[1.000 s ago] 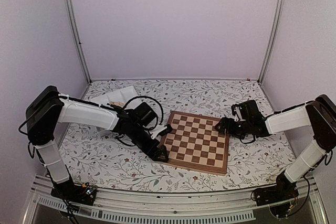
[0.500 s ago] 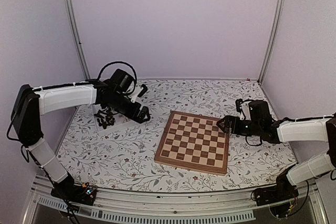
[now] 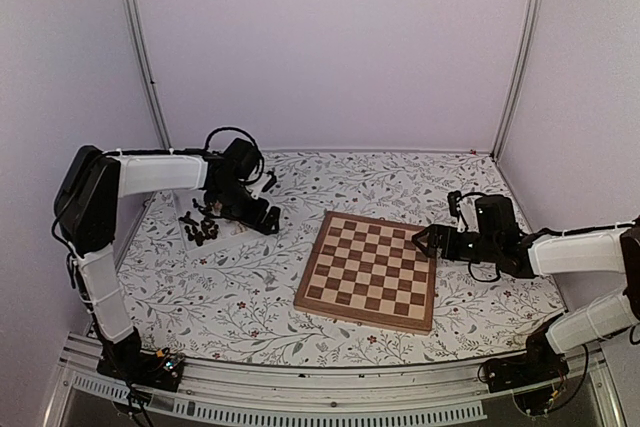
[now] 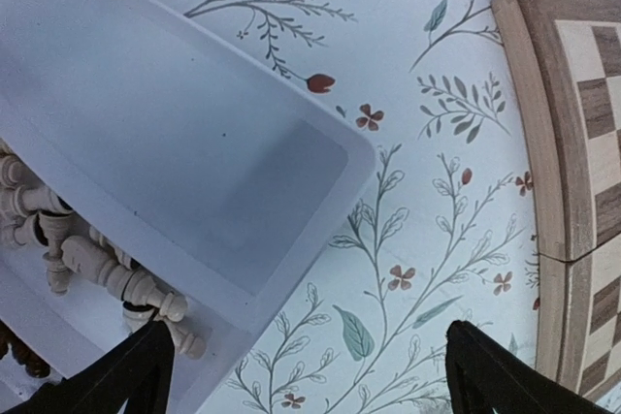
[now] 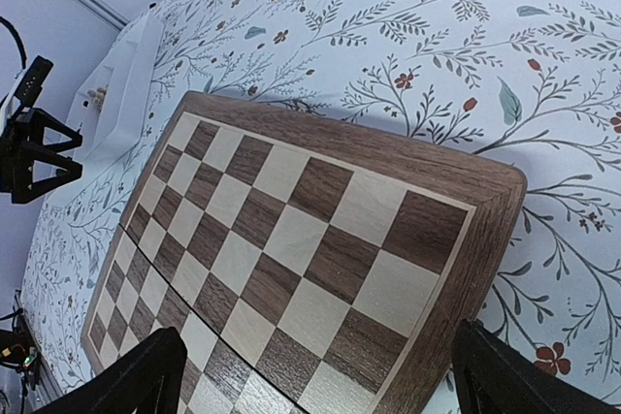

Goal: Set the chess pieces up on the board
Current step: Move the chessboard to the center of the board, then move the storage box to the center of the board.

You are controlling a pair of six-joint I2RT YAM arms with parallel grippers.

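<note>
The flowered table cloth [image 3: 230, 297] lies loose-looking under everything, so anything pushed sideways would likely slide, not hold its place. The board [image 3: 370, 272] sits skewed at mid-table, and no chessman shows on its squares. The right gripper [image 5: 320, 356] hangs low over its right-hand corner with the jaws wide apart and nothing between them. A careless drop or sweep from there could catch the raised brown border and turn the board further, which would throw off every later placement.

The white tray [image 4: 175, 133] lies at the far left, well apart from the board. The left gripper [image 4: 310, 366] hovers above its near corner, jaws spread wide and empty. It hangs more over the bare compartment and the cloth than over the chessmen. A straight descent would probably close on nothing or strike the tray wall, and a tray that looks this light could skid or tip.

The pale pieces [image 4: 107, 278] lie heaped on their sides in the other compartment, and the dark pieces [image 3: 202, 230] lie bunched in the tray beside them. Jaws this wide could take two at once or wedge one crosswise. The rounded turned shapes may also squirt out of a pinch, roll, or topple when set down
</note>
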